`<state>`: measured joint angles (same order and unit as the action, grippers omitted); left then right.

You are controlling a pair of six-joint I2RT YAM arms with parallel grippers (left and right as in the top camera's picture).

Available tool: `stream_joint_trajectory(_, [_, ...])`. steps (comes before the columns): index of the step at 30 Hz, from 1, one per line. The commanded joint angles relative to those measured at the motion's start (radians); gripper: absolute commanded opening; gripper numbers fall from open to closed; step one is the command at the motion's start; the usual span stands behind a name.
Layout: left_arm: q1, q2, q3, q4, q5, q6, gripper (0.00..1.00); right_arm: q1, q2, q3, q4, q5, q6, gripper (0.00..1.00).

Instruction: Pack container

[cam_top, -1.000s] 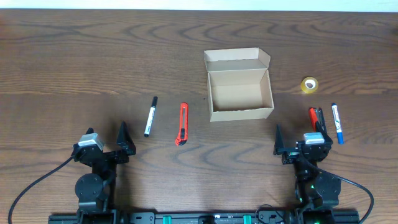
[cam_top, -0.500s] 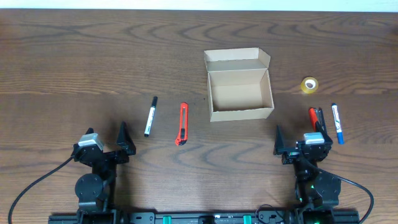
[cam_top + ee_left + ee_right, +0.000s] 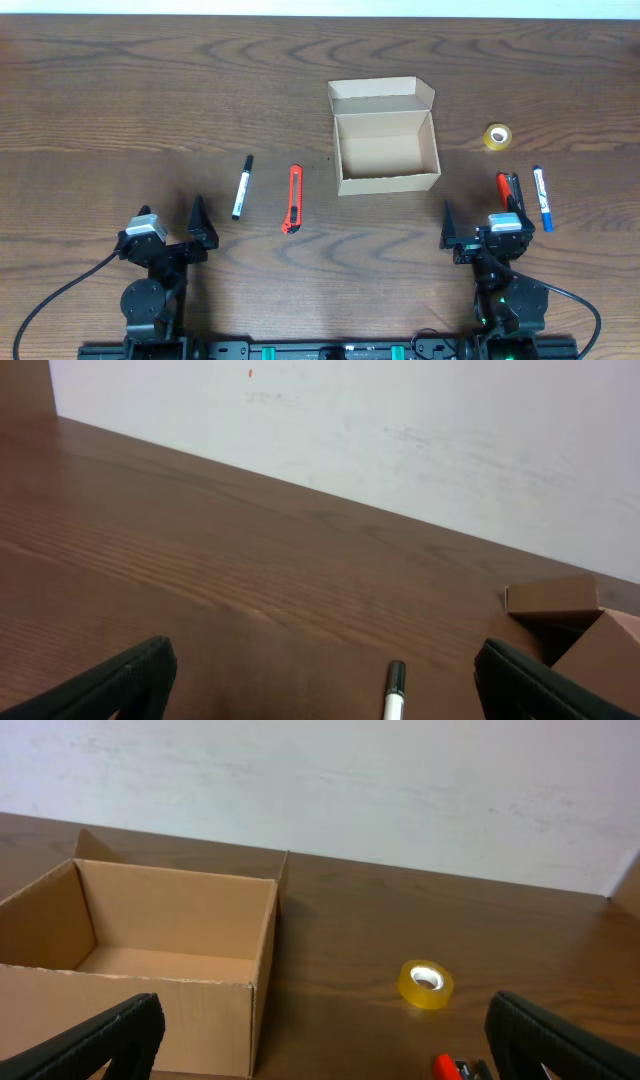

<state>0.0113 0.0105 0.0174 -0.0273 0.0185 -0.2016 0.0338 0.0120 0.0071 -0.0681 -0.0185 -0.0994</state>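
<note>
The left wrist view cuts the black marker (image 3: 394,700) at the bottom edge, only its capped end showing, and the container (image 3: 552,598) runs off the right edge, its inside hidden. The right wrist view loses the container's near left corner and base, and a red pen (image 3: 447,1067) is a mere tip at the bottom edge. Overhead, print on the blue marker (image 3: 541,197) is too small to read

Overhead looks straight down on the whole table (image 3: 120,80), arms at its near edge. Both wrist cameras sit low, facing the far wall (image 3: 400,420). Left shares the marker (image 3: 395,695) and, seemingly, the container (image 3: 560,605) corner with overhead; right shares container and tape roll (image 3: 426,983).
</note>
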Motion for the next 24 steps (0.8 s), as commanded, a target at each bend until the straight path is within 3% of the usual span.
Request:
stream_joint_trajectory(1, [0.001,-0.007,-0.013,-0.050,-0.029,0.022,0.95,-0.008,-0.005,-0.002,-0.002,0.012,-0.014,0.99])
stream_joint_trajectory(8, [0.001,-0.007,-0.013,-0.050,-0.029,0.022,0.95,-0.008,-0.005,-0.002,0.055,0.010,-0.010,0.99])
stream_joint_trajectory(15, [0.001,-0.007,-0.013,-0.050,-0.029,0.022,0.95,-0.008,-0.005,0.016,0.071,-0.121,0.057,0.99])
stream_joint_trajectory(18, [0.001,-0.007,-0.013,-0.050,-0.029,0.022,0.95,-0.008,-0.005,0.092,-0.018,-0.120,0.133,0.99])
stream_joint_trajectory(24, [0.001,-0.007,-0.013,-0.050,-0.029,0.022,0.95,-0.008,0.084,0.379,-0.288,-0.042,0.117,0.99])
